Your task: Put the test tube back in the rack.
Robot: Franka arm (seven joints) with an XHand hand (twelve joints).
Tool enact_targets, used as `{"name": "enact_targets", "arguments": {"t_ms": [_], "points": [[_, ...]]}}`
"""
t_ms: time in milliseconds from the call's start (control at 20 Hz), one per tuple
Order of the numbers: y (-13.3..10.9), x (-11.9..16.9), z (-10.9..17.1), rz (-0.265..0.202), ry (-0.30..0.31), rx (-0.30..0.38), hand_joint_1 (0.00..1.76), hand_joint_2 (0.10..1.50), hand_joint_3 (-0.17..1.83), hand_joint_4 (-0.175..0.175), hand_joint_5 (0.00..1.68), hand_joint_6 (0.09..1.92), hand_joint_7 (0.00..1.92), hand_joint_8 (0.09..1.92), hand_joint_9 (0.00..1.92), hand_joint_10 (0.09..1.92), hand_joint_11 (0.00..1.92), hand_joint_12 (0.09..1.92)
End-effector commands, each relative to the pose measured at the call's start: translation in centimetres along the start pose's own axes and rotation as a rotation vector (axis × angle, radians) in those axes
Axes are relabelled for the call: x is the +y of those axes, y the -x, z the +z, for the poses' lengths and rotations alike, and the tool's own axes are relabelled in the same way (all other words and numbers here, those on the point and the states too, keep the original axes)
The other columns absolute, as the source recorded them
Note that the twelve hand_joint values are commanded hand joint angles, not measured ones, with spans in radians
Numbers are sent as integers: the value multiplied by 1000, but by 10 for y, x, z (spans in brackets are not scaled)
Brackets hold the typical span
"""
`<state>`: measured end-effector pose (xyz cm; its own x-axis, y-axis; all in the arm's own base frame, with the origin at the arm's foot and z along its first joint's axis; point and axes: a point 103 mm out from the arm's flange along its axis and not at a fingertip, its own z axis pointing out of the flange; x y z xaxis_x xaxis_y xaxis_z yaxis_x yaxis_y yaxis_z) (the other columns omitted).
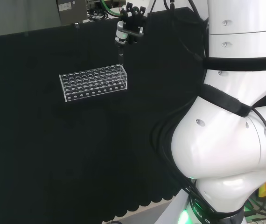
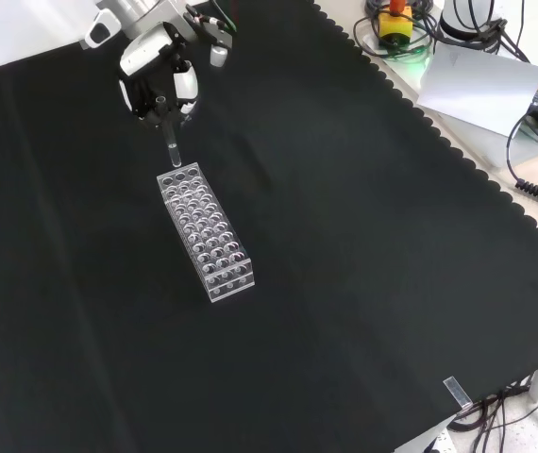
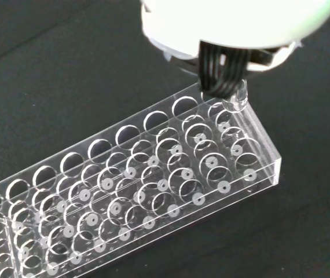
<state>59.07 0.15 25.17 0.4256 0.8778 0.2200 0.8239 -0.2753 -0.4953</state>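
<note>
The robot hand (image 2: 160, 83) hung above the far end of the clear test tube rack (image 2: 206, 231) in the front view, its fingers curled round a clear test tube (image 2: 172, 149) held upright. The tube's lower end sat just over a corner hole of the rack (image 3: 147, 185), which rested on the black-clothed surface (image 2: 363, 283).

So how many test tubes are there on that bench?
1. The tube hangs upright from the hand, just above the end of the rack nearest the hand. The rack's holes look empty, though clear glass could hide there.
</note>
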Motion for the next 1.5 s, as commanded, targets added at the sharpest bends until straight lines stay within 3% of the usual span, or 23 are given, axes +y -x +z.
{"name": "enact_targets", "arguments": {"t_ms": [50,550,1500], "points": [[-7,2,6,-9,-16,-3,1433,566,766,-175,1280,653,1362,786,1318,502,967,1170],[-1,6,21,3,-38,-20,1434,564,768,-175,1281,653,1363,786,1319,501,965,1172],[-4,17,14,-6,-30,-4,1434,562,770,-175,1282,651,1364,783,1320,500,963,1175]]}}
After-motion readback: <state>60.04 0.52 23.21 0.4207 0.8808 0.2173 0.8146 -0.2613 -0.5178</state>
